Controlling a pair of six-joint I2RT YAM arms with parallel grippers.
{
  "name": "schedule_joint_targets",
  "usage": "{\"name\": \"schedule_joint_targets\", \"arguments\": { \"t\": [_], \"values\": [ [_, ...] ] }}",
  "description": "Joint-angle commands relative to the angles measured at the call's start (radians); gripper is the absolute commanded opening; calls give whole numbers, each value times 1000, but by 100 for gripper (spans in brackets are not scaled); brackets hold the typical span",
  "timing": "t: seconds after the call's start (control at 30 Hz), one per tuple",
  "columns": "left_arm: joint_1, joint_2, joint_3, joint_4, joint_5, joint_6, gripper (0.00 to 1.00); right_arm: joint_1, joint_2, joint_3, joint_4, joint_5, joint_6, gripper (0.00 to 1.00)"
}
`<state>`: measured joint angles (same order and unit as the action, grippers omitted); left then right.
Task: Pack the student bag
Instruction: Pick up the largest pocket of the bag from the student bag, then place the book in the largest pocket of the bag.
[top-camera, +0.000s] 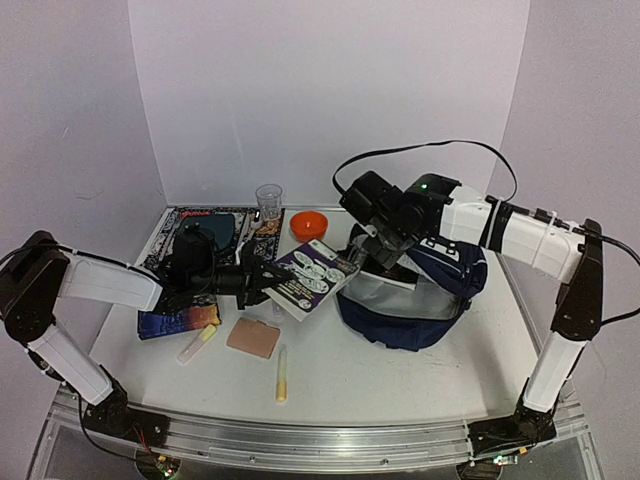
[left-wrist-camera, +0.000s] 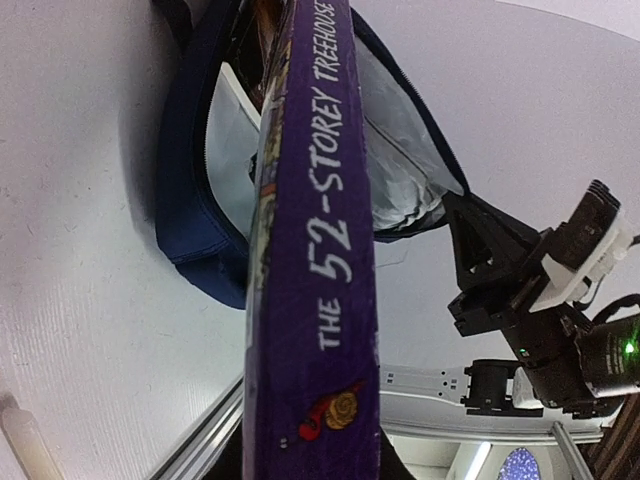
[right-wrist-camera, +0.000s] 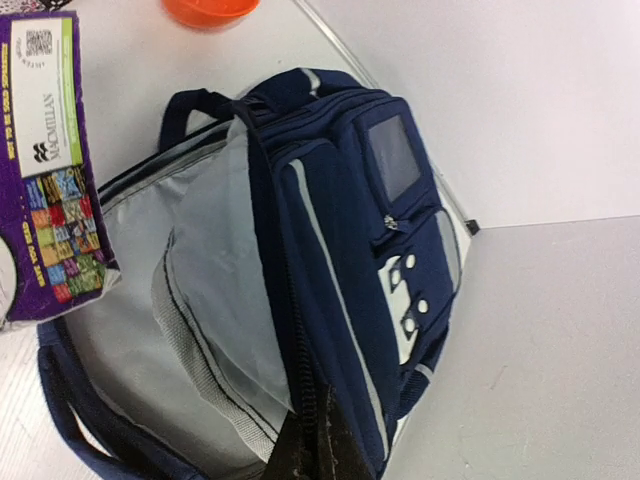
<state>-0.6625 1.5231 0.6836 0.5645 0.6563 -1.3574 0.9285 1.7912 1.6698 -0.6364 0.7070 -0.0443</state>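
The student bag (top-camera: 415, 300) lies on the right of the table, navy blue, its main compartment gaping toward the left and showing a grey lining (right-wrist-camera: 150, 280). My right gripper (right-wrist-camera: 322, 440) is shut on the bag's zipped rim (right-wrist-camera: 305, 350) and holds that edge up. A purple paperback book (top-camera: 312, 278) hangs level just left of the opening, pinched at its near end in my left gripper (top-camera: 262, 281). In the left wrist view the book's spine (left-wrist-camera: 320, 250) points straight at the bag (left-wrist-camera: 195, 200). One corner of the book (right-wrist-camera: 50, 150) reaches the bag's mouth.
An orange bowl (top-camera: 310, 224) and a clear cup (top-camera: 268, 200) stand at the back. Flat patterned books (top-camera: 205, 225) lie at the back left, another one (top-camera: 178, 322) under my left arm. A tan pad (top-camera: 252, 338) and two pale sticks (top-camera: 281, 373) (top-camera: 197, 343) lie near the front.
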Motion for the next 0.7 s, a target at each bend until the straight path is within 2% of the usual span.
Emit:
{"name": "schedule_joint_targets", "arguments": {
  "t": [0.0, 0.13, 0.37, 0.53, 0.67],
  "values": [
    [-29, 16, 94, 90, 50, -22, 0, 78, -46, 81, -11, 280, -16, 0],
    [-59, 52, 137, 90, 78, -38, 0, 119, -34, 129, 36, 439, -76, 0],
    [-91, 116, 217, 90, 99, -64, 0, 161, -54, 135, 263, 529, -272, 0],
    [-101, 160, 278, 90, 93, -83, 0, 176, -53, 127, 380, 526, -401, 0],
    [-103, 206, 319, 90, 69, -121, 0, 191, -64, 125, 434, 469, -425, 0]
  ]
}}
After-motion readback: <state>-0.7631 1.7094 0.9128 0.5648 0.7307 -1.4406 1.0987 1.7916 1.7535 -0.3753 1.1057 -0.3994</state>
